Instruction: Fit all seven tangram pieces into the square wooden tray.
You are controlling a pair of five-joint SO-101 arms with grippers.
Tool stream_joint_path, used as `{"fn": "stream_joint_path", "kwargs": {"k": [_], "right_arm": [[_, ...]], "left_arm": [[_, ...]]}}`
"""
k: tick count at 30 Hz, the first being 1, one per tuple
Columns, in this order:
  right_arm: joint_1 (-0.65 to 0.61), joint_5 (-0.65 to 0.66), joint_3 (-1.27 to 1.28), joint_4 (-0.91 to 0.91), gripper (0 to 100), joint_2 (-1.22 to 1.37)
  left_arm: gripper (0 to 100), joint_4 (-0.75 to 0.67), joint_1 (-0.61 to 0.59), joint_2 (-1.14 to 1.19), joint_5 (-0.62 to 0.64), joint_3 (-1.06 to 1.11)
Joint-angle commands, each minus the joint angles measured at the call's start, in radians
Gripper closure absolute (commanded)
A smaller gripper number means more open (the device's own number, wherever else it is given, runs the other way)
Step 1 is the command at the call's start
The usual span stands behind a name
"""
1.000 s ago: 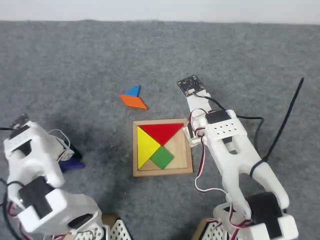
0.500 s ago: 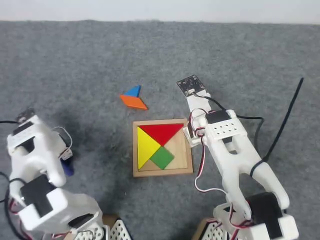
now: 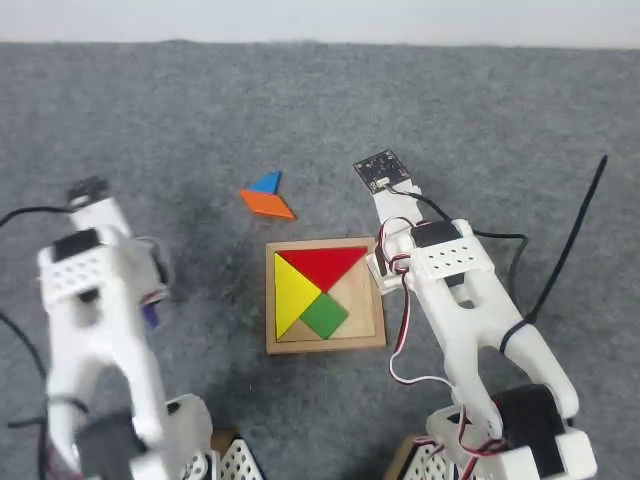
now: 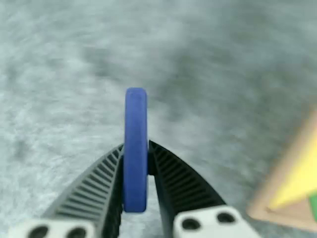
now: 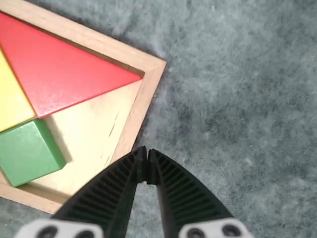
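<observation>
The square wooden tray (image 3: 325,344) lies mid-table and holds a red triangle (image 3: 322,264), a yellow triangle (image 3: 290,293) and a green square (image 3: 324,315). My left gripper (image 4: 136,151) is shut on a dark blue piece (image 4: 135,119), held edge-on above the carpet left of the tray (image 4: 282,198). From above, that blue piece (image 3: 150,315) peeks out beside the left arm. My right gripper (image 5: 146,166) is shut and empty, hanging over the tray's right rim (image 5: 148,94) near the red triangle (image 5: 59,74) and green square (image 5: 27,151).
A light blue triangle (image 3: 266,183) and an orange parallelogram (image 3: 268,203) lie touching on the grey carpet beyond the tray's far left corner. Bare wood shows in the tray's right part (image 3: 358,300). Open carpet lies between the left arm and the tray.
The left arm has swung farther from the table's near edge and its gripper has closed on the dark blue piece. The right arm and the pieces in the tray have not moved.
</observation>
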Motion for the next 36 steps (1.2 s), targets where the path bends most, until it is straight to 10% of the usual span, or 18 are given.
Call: {"fn": "stream_joint_path", "kwargs": {"k": [1,6,13,20,36], "right_arm": [[0.064,0.003,-0.037,0.033,99.1,-0.07],[0.213,-0.078,-0.114,0.104,99.1,-0.07],[0.308,-0.166,-0.123,0.122,99.0,-0.07],[0.312,-0.169,-0.12,0.12,99.1,-0.07],[0.383,-0.169,-0.132,0.119,99.0,-0.084]], "left_arm": [[99,0.011,0.39,-0.325,-0.029,0.059],[99,-0.071,0.776,-0.281,0.008,0.053],[99,-0.166,1.017,0.152,0.011,-0.09],[99,-0.196,1.01,0.47,-0.011,-0.288],[99,-0.152,1.017,0.377,-0.005,-0.295]]}}
